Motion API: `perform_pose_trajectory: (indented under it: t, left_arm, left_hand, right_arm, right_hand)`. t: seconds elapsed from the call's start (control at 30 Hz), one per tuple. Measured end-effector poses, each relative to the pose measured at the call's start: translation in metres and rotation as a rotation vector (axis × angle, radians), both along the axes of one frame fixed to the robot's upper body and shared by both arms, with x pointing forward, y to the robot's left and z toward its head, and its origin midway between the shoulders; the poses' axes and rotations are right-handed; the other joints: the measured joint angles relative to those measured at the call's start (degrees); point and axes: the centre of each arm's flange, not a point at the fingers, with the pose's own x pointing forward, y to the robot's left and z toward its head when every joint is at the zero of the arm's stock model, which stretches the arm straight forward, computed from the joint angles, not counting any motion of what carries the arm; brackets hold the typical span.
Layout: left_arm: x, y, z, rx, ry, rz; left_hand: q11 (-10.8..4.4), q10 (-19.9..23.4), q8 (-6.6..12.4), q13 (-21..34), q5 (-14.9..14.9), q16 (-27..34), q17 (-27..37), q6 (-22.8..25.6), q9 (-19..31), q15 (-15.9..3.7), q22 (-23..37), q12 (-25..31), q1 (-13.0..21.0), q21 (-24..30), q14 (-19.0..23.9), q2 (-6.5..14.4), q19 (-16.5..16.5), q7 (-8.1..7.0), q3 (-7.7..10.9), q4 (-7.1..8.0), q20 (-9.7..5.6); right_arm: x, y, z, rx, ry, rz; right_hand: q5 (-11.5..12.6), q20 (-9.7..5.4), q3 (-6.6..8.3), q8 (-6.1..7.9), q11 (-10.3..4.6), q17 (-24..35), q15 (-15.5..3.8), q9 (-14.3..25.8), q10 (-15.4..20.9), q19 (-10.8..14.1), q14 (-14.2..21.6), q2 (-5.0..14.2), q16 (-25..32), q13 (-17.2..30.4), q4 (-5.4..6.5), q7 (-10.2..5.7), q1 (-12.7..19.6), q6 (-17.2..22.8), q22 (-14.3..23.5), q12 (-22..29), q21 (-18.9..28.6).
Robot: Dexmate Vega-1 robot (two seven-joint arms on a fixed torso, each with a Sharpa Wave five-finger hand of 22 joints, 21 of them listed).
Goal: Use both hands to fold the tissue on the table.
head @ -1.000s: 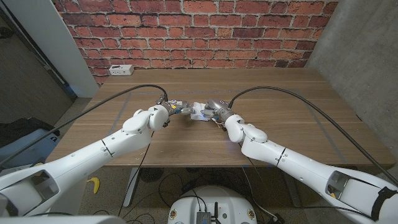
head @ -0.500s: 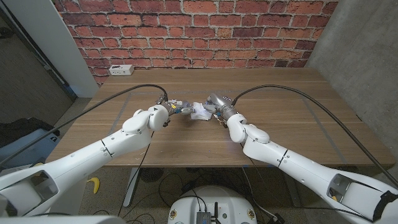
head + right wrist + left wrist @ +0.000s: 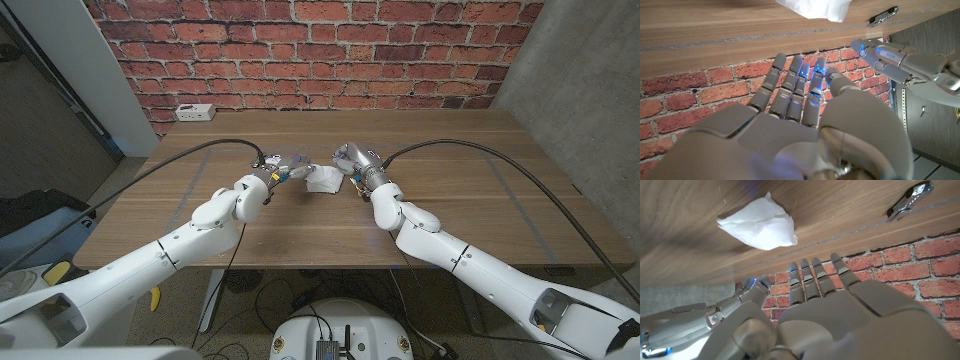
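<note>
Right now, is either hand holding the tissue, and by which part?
Neither. The tissue lies loose and crumpled on the table. The left hand has its fingers extended and the right hand is mostly closed, both gripping nothing.

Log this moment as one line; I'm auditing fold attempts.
crumpled white tissue: lying free on wooden table | left hand: open beside it | right hand: mostly closed beside it

Tissue (image 3: 322,179): soft white paper, crumpled, matt. Table (image 3: 470,185): brown wood with visible grain, smooth with a low sheen. Left hand (image 3: 277,170) and right hand (image 3: 353,161): grey, metallic-looking, satin finish. Arm shells: glossy white plastic. Back wall (image 3: 330,50): rough red brick.
</note>
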Motion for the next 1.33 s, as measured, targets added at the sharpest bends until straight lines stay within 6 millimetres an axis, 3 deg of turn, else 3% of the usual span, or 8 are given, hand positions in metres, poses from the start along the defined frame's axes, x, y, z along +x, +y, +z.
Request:
perform_pose_trajectory:
  t: [0.13,0.27,0.5,0.53,0.77,0.87,1.17,1.33]
  left_arm:
    - [-0.006,-0.005,0.006,-0.053,-0.059,-0.058]
    - [-0.01,0.01,-0.001,-0.171,-0.086,-0.095]
    - [-0.019,0.0,0.005,-0.264,-0.109,-0.21]
    - [-0.015,0.03,-0.006,-0.319,-0.099,-0.164]
    - [-0.009,0.059,-0.018,-0.337,-0.086,-0.098]
    - [-0.019,0.058,-0.013,-0.48,-0.084,-0.265]
    - [-0.007,0.105,-0.03,-0.581,-0.049,-0.255]
    - [-0.012,0.12,-0.031,-0.742,-0.004,-0.429]
  left_hand:
    - [0.0,0.0,-0.25,0.0,0.0,0.0,0.0,-0.38,0.0,0.31,0.0,0.0,0.0,0.0,0.31,0.0,0.14,-0.37,0.24,-0.24,0.14]
    - [0.0,0.0,-0.27,0.0,0.0,0.0,0.0,-0.74,0.0,0.31,0.0,0.0,0.23,0.0,0.31,0.23,0.45,-0.73,0.48,-0.01,-0.17]
    - [-0.2,-0.86,-0.67,0.0,0.0,-0.4,-0.01,-1.8,-0.01,0.31,0.27,-0.26,0.23,0.22,0.3,0.23,0.76,-0.92,0.71,-0.24,0.15]
    - [-0.21,-0.86,-0.67,0.0,0.0,-0.4,-0.01,-1.81,-0.01,0.32,0.27,-0.35,0.23,0.22,0.29,0.23,0.76,-0.9,0.71,-0.24,0.15]
    - [0.1,-1.77,-0.67,0.0,0.0,-0.9,-0.01,-2.43,-0.01,0.73,0.27,-0.69,0.38,0.22,-0.54,0.07,0.22,-0.88,1.09,-0.13,-0.38]
    - [0.1,-1.77,-0.67,0.0,-0.01,-0.9,-0.01,-2.59,-0.01,0.73,0.27,-0.69,0.38,0.09,-0.54,0.07,0.22,-0.72,1.19,-0.23,-0.38]
    - [0.33,-1.99,-0.67,0.01,-0.01,-0.9,-0.01,-3.01,-0.01,0.73,0.26,-0.68,0.38,-0.06,-0.54,0.07,0.03,-0.65,1.18,-0.23,-0.13]
    - [0.32,-1.99,-0.67,0.01,-0.01,-0.9,-0.01,-3.0,-0.02,0.73,0.26,-0.68,0.38,-0.06,-0.54,0.07,0.22,-0.48,1.18,-0.23,0.06]
  right_arm:
    - [0.002,-0.012,0.001,0.031,0.003,-0.016]
    - [-0.001,-0.016,0.004,0.14,0.02,0.056]
    - [0.001,-0.033,0.002,0.181,0.025,0.029]
    - [-0.004,-0.028,0.002,0.299,0.062,0.137]
    - [-0.009,-0.035,-0.004,0.413,0.083,0.186]
    - [-0.012,-0.04,0.004,0.486,0.066,0.205]
    - [-0.02,-0.048,0.007,0.61,0.023,0.226]
    - [-0.026,-0.062,0.003,0.709,-0.008,0.191]
  right_hand:
    - [0.0,0.36,0.03,-0.67,0.1,-0.79,0.2,-0.12,-0.93,-0.74,-1.63,-0.26,-1.19,-0.37,-0.03,0.03,-0.46,-1.44,-0.27,-0.86,-0.24]
    - [0.0,1.17,0.03,-1.1,0.34,-1.28,0.29,-0.32,-1.17,-1.56,-2.33,-0.34,-1.41,-0.55,-0.03,0.6,-1.25,-2.01,-0.29,-1.38,-0.46]
    - [0.0,2.09,-0.15,-1.51,1.13,-1.93,0.49,-0.59,-2.36,-2.03,-3.15,-0.62,-2.25,-1.06,0.14,1.13,-2.23,-3.14,-0.28,-2.04,-0.69]
    - [0.0,2.2,-0.15,-1.59,1.13,-1.93,0.44,-0.59,-2.36,-2.15,-3.2,-0.52,-2.25,-1.06,0.14,1.22,-2.34,-3.23,-0.28,-2.14,-0.69]
    - [0.0,2.9,-0.15,-1.84,1.23,-2.79,0.39,-0.64,-2.46,-2.44,-3.66,-0.75,-2.76,-1.32,0.14,1.44,-2.56,-3.46,-0.28,-2.53,-1.12]
    - [0.0,2.9,-0.14,-1.84,1.23,-3.13,0.39,-0.85,-2.46,-2.44,-3.66,-0.93,-2.88,-1.4,0.14,1.63,-2.74,-3.64,-0.28,-2.86,-1.12]
    - [0.0,3.61,0.03,-1.83,1.89,-4.21,0.39,-0.84,-1.8,-3.15,-3.65,-1.6,-3.28,-1.85,-0.03,1.89,-3.41,-3.38,-0.54,-3.07,-1.56]
    - [0.0,3.4,0.03,-1.83,2.38,-4.51,0.4,-1.12,-1.3,-3.37,-3.65,-1.81,-3.31,-2.12,-0.03,2.25,-3.62,-3.01,-0.54,-3.07,-2.01]
